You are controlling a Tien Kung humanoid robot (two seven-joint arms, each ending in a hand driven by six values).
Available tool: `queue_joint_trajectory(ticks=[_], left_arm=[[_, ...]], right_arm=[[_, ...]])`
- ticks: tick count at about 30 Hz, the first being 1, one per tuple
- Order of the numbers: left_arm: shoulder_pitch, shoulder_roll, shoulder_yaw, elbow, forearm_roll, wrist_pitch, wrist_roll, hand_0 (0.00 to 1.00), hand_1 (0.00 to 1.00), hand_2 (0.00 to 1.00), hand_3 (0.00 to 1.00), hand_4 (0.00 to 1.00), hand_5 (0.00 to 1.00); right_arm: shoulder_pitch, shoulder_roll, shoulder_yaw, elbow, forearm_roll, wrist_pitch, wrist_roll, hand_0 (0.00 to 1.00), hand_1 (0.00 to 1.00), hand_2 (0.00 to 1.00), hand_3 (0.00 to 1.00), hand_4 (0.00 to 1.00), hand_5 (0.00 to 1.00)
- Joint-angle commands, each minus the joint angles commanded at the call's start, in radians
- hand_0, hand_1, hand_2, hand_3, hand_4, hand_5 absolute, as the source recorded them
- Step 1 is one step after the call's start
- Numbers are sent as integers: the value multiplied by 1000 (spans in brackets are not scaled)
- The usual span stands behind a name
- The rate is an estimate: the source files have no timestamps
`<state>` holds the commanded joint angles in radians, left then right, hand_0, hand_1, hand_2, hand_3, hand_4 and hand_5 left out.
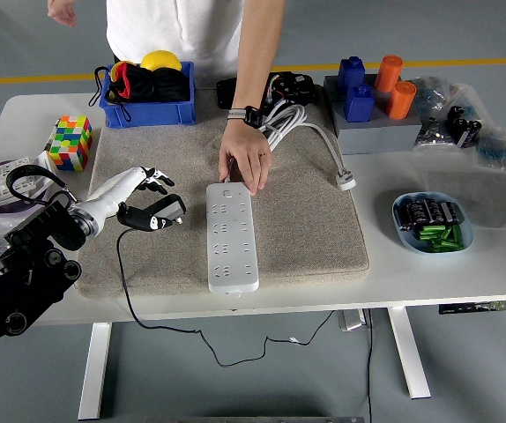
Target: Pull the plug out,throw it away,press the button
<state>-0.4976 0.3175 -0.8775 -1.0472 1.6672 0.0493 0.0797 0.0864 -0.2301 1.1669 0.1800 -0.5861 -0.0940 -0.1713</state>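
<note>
My left hand [147, 196] is shut on a black plug [161, 211] and holds it just above the beige mat [306, 220], left of the white power strip [232, 236]. The plug's black cord [125, 273] hangs down over the table's near edge. The power strip lies lengthwise on the mat with its sockets empty. A person's hand [246, 163] rests on the strip's far end, where its white cable [293, 123] leaves. My right hand is out of view.
A blue bin [147, 92] with dark items stands at the back left. A colour cube [70, 141] sits at the left. Blue and orange blocks [372, 88] stand at the back right. A blue bowl [432, 222] of small parts is at the right.
</note>
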Motion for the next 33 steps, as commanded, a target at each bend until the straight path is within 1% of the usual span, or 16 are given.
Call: queue_joint_trajectory(ticks=[4, 5, 8, 10, 11, 14, 16, 17, 19, 22, 23, 25, 28, 29, 33], left_arm=[[0, 0, -5, -2, -3, 5, -3, 841, 867, 830, 830, 897, 114], [1, 0, -8, -8, -4, 5, -4, 839, 893, 837, 849, 915, 153], [1, 1, -7, -26, -6, 8, -9, 839, 893, 837, 849, 915, 153], [0, 3, -3, -53, -14, 16, -20, 839, 893, 837, 849, 915, 153], [-1, 3, -1, -67, -18, 21, -28, 692, 670, 647, 800, 897, 142], [-9, 2, 13, -115, -29, 34, -47, 692, 670, 647, 800, 897, 142], [-20, -1, 29, -139, -36, 40, -51, 692, 670, 647, 800, 897, 142], [-31, -5, 43, -146, -45, 39, -49, 151, 159, 219, 706, 599, 2], [-58, -16, 71, -140, -63, 40, -47, 151, 159, 219, 706, 599, 2], [-99, -37, 113, -100, -86, 39, -40, 151, 159, 219, 706, 599, 2], [-106, -40, 120, -93, -89, 39, -40, 101, 40, 85, 683, 317, 2], [-133, -51, 153, -70, -107, 41, -40, 101, 40, 85, 683, 317, 2], [-173, -67, 197, -32, -133, 30, -23, 101, 40, 85, 683, 317, 2], [-182, -72, 207, -21, -138, 23, -14, 29, 2, 40, 670, 428, 2], [-221, -90, 254, 25, -173, -3, 14, 29, 2, 40, 670, 428, 2]], right_arm=[[1, -1, 2, 0, -2, 0, 0, 753, 663, 651, 619, 663, 509], [1, 0, 2, 0, -1, 0, 0, 753, 662, 651, 619, 663, 506], [1, 0, 5, 0, -3, 0, -2, 753, 662, 651, 619, 663, 506], [1, 0, 6, 0, -3, 0, -2, 753, 662, 651, 619, 663, 506], [1, 0, 6, 0, -3, 0, -1, 753, 663, 651, 619, 662, 508], [1, -1, 5, 0, -3, 0, -2, 753, 663, 651, 619, 662, 508], [1, 0, 3, 0, 0, 0, 0, 753, 663, 651, 619, 662, 508], [1, 0, 1, 0, 1, 0, 0, 753, 663, 651, 619, 663, 508], [2, 0, -1, 0, 2, 0, 0, 753, 663, 651, 619, 663, 508], [3, 1, -5, 0, 6, 0, 2, 753, 663, 651, 619, 663, 508], [3, 0, -6, 0, 7, 0, 3, 753, 663, 651, 619, 663, 508], [3, 0, -6, 0, 7, -1, 1, 753, 663, 651, 619, 663, 508], [3, -2, -3, 0, 4, -1, -2, 753, 663, 651, 619, 663, 508], [3, -2, -2, 0, 3, -2, -2, 753, 663, 651, 619, 663, 508], [5, -3, -6, 0, 4, -3, -3, 753, 663, 651, 619, 662, 508]])
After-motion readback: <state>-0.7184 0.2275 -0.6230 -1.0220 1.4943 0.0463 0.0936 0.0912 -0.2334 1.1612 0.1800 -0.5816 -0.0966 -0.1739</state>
